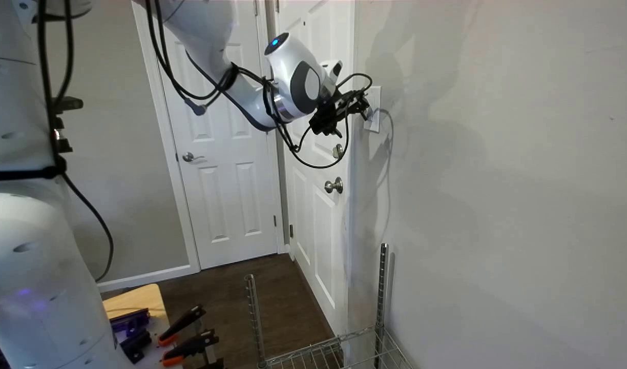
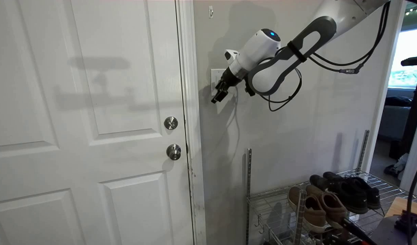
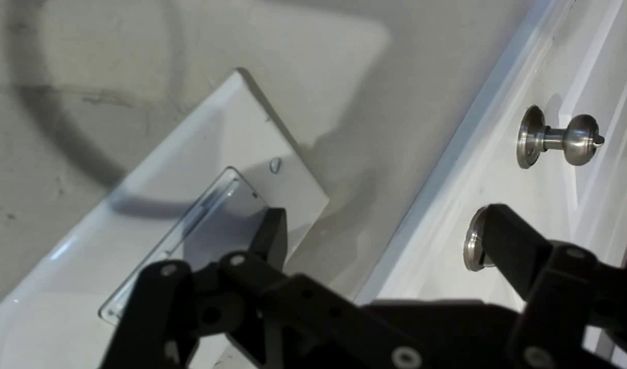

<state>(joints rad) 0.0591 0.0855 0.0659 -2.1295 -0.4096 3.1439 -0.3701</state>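
Note:
My gripper (image 3: pixel 388 225) is black, with its fingers spread wide and nothing held between them. In the wrist view, one finger (image 3: pixel 275 233) overlaps the lower edge of a white wall switch plate (image 3: pixel 206 138), beside its wide rocker switch (image 3: pixel 224 220). Whether it touches the plate I cannot tell. The opposite finger (image 3: pixel 518 246) partly covers a round metal deadbolt (image 3: pixel 472 241) on the door behind. In both exterior views the gripper (image 1: pixel 353 125) is close to the wall at the switch plate (image 2: pixel 215 76), tilted downward, hiding part of it.
A white door (image 2: pixel 120 95) with a metal knob (image 2: pixel 173 151) and deadbolt (image 2: pixel 170 123) stands beside the plate. Below is a wire shelf (image 2: pixel 269 195) with upright posts (image 1: pixel 383 287), carrying brown shoes (image 2: pixel 314 211) and black shoes (image 2: pixel 351 194). Cables (image 1: pixel 318 166) loop from the arm.

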